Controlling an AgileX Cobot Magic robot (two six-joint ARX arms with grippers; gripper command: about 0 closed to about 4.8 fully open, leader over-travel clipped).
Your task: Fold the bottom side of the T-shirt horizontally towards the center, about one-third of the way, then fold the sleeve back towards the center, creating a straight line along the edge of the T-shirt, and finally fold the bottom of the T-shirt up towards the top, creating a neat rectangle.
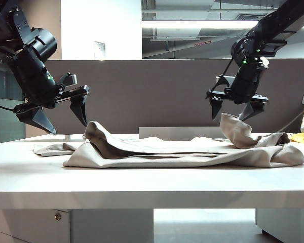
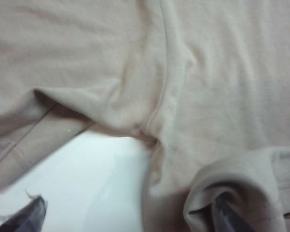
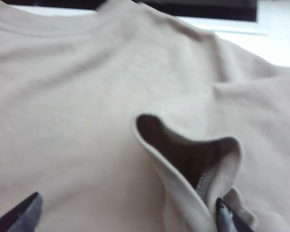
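I am watching the left gripper (image 1: 63, 117) hanging above the left end of the counter (image 1: 142, 177), its fingers spread wide and holding nothing. Below it the T-shirt (image 1: 182, 154) is lying across most of the counter, already doubled over lengthwise, with a sleeve (image 1: 53, 148) sticking out flat at the left. In the left wrist view one dark fingertip (image 2: 227, 217) is sitting just by a puffed-up fold of cloth (image 2: 232, 179), and I cannot tell whether it is touching.

Moving right, the folded layers are lying fairly flat through the middle. At the right end a flap of cloth (image 1: 238, 130) is standing up in a loop instead of lying down. The right gripper (image 1: 237, 110) is hovering just over that flap, released and empty; the right wrist view is showing the open loop (image 3: 193, 154) close beside one fingertip (image 3: 227, 217).

My worry: that raised loop could be snagging on a finger as either arm travels, dragging the layers askew and spoiling the straight edge. A pinch taking only the top layer would also be leaving the fold crooked.
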